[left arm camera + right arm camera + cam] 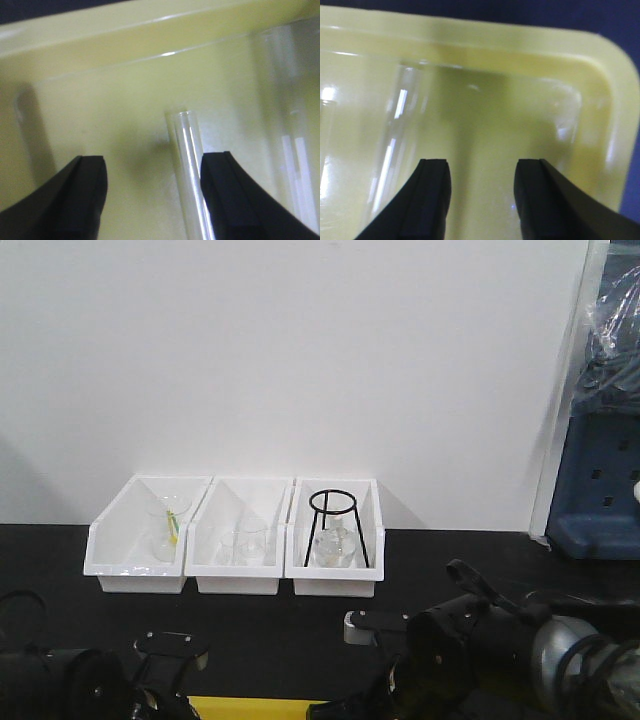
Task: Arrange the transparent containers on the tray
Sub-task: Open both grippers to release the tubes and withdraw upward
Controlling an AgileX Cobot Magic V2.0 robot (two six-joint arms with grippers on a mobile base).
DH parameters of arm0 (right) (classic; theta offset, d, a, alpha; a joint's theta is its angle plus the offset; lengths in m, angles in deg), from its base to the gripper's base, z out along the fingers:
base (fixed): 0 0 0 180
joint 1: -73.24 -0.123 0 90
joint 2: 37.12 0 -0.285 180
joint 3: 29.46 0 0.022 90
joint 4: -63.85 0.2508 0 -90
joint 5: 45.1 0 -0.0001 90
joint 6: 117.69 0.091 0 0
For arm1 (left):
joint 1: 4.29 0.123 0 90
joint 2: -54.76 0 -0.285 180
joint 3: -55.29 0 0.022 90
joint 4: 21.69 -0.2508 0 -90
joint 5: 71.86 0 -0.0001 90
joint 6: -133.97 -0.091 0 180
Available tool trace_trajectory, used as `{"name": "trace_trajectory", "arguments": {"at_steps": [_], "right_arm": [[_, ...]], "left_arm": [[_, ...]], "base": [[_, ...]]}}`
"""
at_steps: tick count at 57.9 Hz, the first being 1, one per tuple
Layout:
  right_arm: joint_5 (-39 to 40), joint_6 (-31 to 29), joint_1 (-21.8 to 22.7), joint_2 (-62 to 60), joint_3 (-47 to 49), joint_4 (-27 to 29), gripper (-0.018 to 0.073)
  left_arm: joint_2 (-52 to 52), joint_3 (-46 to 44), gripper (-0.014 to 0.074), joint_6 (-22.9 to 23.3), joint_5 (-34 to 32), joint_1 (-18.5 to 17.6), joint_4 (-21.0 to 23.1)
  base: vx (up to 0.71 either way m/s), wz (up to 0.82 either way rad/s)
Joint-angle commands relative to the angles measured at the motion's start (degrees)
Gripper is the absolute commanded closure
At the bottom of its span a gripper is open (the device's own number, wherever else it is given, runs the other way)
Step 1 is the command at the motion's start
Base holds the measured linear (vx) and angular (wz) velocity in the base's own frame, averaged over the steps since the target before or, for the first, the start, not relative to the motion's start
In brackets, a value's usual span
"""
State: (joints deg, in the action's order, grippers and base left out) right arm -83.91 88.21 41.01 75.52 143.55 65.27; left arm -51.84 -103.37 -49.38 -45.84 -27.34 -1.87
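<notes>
Transparent containers are seen lying on the yellow tray in both wrist views. In the left wrist view a slender test tube is seen in the lower centre of the frame, its open round rim pointing toward the tray's far wall; it lies between the two black fingers of the left gripper, close against the right-hand finger, though contact cannot be told. The jaws of this gripper are spread wide, with nothing clamped. A wider, blurred tube is seen at the right edge of the same frame, outside the fingers. In the right wrist view a wide clear tube is seen at the left of the frame, lying on the tray floor just beside the left-hand finger of the right gripper; the jaws are held apart over bare tray, gripping nothing, and the tray's rounded corner is seen at the upper right. In the front-facing view only a strip of the tray is seen at the bottom edge, between the dark arm bodies. Well behind it, on the black table, three white bins are set side by side against the white wall; glassware is held in each, and a black wire stand is set in the rightmost one.
</notes>
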Motion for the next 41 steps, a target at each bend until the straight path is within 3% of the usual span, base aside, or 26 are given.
{"name": "trace_trajectory", "arguments": {"at_steps": [1, 21, 32, 41], "right_arm": [[2.9, -0.2, 0.3, -7.6, 1.8, -4.8, 0.0168], [9.9, -0.2, 0.3, -30.0, 1.7, -23.1, 0.0181], [10.8, -1.0, 0.3, -40.7, -1.0, -27.5, 0.0241], [16.4, -2.0, 0.3, -50.6, -10.7, -30.3, 0.0317]], "left_arm": [[6.6, -1.8, 0.0074, 0.1, -2.4, 0.1, -1.1], [29.3, -1.8, 0.0074, 0.1, -7.9, 0.2, -8.5], [42.2, -0.5, 0.0126, 0.1, -8.2, 0.2, -10.9], [51.7, 4.5, 0.0222, 0.1, -10.9, 0.2, -11.0]], "base": [[0.00, 0.00], [0.00, 0.00], [0.00, 0.00], [0.00, 0.00]]}}
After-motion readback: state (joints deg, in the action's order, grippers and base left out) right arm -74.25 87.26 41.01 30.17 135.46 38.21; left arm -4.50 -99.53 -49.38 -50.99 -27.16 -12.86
